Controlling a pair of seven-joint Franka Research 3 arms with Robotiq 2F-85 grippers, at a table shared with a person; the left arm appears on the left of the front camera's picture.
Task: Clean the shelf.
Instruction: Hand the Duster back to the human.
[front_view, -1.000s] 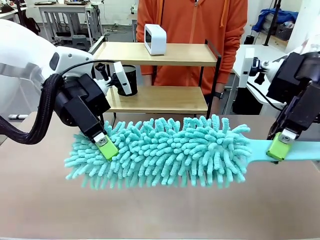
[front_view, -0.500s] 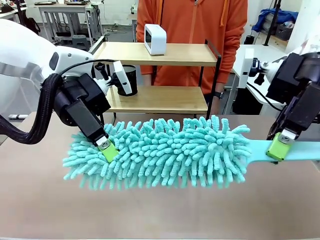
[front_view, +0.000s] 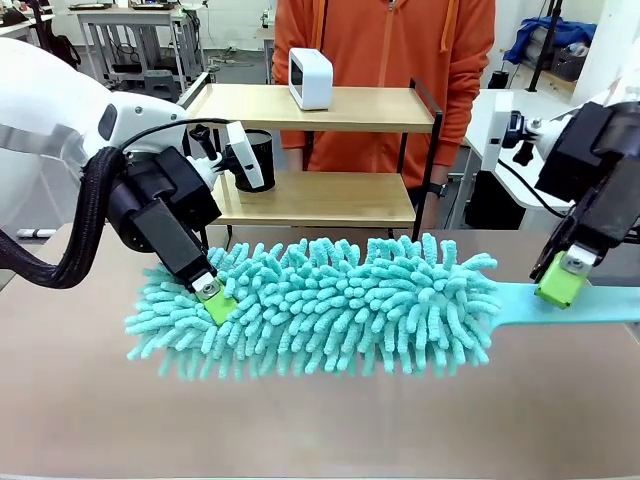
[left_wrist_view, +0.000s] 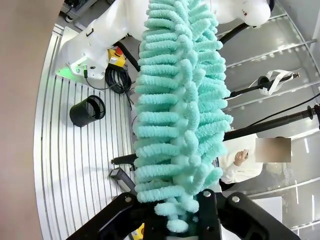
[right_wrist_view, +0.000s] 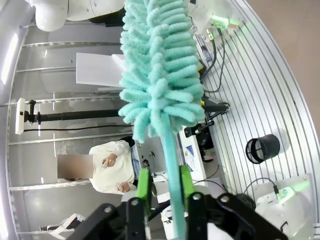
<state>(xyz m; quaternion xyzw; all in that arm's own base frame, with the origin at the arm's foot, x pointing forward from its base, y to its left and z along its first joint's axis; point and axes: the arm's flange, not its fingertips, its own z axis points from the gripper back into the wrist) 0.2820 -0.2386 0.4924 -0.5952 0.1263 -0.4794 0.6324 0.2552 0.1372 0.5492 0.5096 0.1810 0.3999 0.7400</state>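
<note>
Teal duster (front_view: 330, 305), one, held by one claw.

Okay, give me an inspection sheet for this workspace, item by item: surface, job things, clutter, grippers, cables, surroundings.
Surface: tan table, bare in front of the duster.
Job's things: shelf at the far edge; teal fluffy duster held level above the table.
Clutter: white box on the top board; black cup on the lower board.
Grippers: left gripper closed in the duster's fluffy end; right gripper open around its flat handle.
Cables: black ribbed hose along the left arm.
Surroundings: person in an orange hoodie behind the shelf.
</note>
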